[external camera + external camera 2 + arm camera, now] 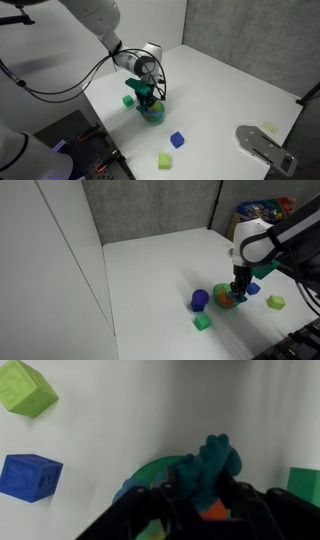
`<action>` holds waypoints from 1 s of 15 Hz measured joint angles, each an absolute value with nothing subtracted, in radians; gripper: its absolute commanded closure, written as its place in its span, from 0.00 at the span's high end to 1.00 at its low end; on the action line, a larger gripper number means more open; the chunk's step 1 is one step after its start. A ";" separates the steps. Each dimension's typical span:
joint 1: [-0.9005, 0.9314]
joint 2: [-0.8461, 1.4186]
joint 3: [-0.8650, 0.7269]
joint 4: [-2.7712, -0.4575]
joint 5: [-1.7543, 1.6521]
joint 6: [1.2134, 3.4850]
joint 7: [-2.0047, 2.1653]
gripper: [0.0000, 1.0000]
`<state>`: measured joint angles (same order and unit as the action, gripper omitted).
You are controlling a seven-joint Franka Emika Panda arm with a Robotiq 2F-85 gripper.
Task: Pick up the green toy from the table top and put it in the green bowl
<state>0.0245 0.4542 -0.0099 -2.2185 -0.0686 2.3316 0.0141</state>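
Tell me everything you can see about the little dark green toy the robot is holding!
The small dark teal-green toy looks lumpy and matte, maybe foam or plastic, with a bumpy top edge. It is pinched between the black fingers of the gripper, which hide its lower part. It is held right over the round green bowl with colourful things inside. Whether it touches the bowl cannot be told.

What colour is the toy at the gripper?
Dark teal-green; the toy shows best in the wrist view.
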 measured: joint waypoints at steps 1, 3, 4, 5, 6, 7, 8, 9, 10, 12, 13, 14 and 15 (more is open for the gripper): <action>0.025 0.460 -0.008 -2.218 -0.069 2.335 0.013 0.18; 0.026 0.471 -0.002 -2.218 -0.069 2.343 0.011 0.18; 0.027 0.475 0.001 -2.218 -0.069 2.348 0.010 0.18; 0.027 0.480 0.004 -2.218 -0.069 2.354 0.009 0.18; 0.027 0.484 0.006 -2.217 -0.069 2.360 0.009 0.18; 0.028 0.490 0.007 -2.214 -0.069 2.366 0.009 0.18; 0.029 0.495 0.008 -2.212 -0.069 2.375 0.009 0.18; 0.030 0.501 0.008 -2.209 -0.069 2.381 0.008 0.18; 0.032 0.507 0.008 -2.204 -0.069 2.388 0.008 0.18; 0.035 0.520 0.008 -2.192 -0.069 2.399 0.008 0.29; 0.036 0.525 0.008 -2.184 -0.069 2.399 0.008 0.67; 0.037 0.528 0.008 -2.178 -0.069 2.399 0.008 0.66; 0.038 0.531 0.008 -2.170 -0.069 2.399 0.008 0.68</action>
<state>0.0381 0.5307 0.0076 -2.1703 -0.0686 2.3993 0.0084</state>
